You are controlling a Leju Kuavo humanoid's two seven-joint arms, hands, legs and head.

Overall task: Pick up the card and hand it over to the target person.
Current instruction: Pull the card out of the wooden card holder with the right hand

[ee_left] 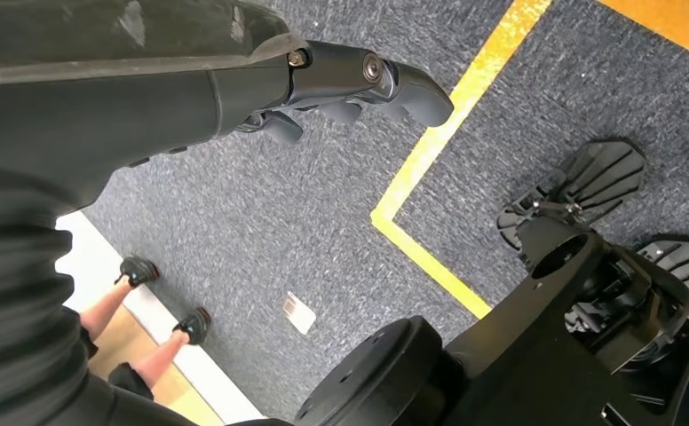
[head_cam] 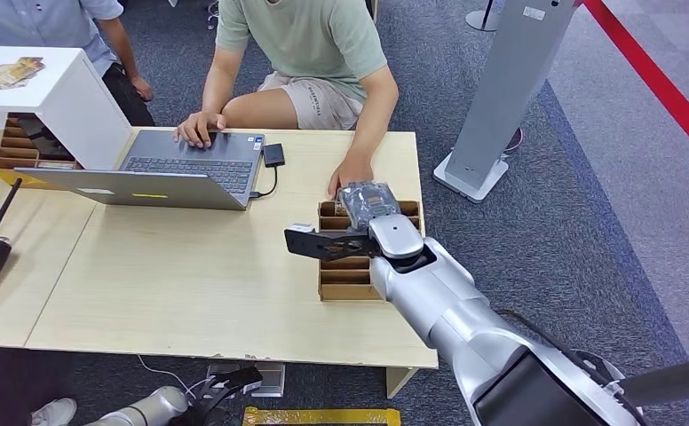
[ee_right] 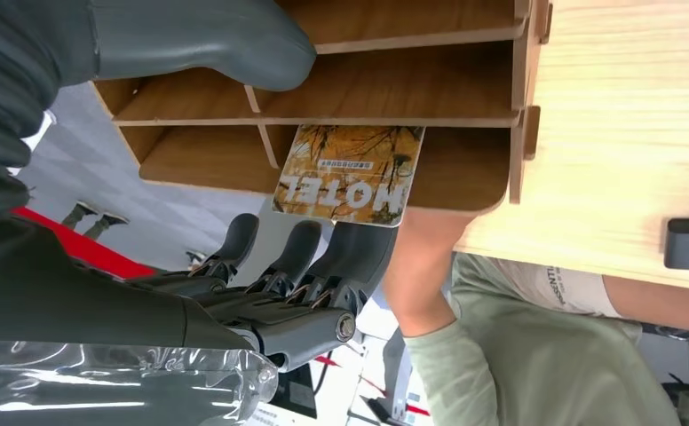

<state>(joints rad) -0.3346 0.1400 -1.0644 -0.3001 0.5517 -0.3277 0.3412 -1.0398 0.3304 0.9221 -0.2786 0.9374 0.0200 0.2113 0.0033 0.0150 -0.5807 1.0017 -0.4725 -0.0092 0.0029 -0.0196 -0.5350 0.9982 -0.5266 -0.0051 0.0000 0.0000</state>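
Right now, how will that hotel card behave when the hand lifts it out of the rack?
The card looks flat and thin, so probably stiff and light. Its printed face seems glossy, so it may slip between the fingers. Standing in the rack slot, it could tip if nudged.

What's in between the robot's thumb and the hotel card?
In the right wrist view, wooden dividers of the slotted box lie between the right hand's thumb and the card.

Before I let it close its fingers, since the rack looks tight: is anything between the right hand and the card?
Nothing visible blocks it. In the right wrist view the card sticks out of the wooden rack; the right hand has its dark fingers just under the card's free edge and its thumb across the rack. Contact can't be confirmed.
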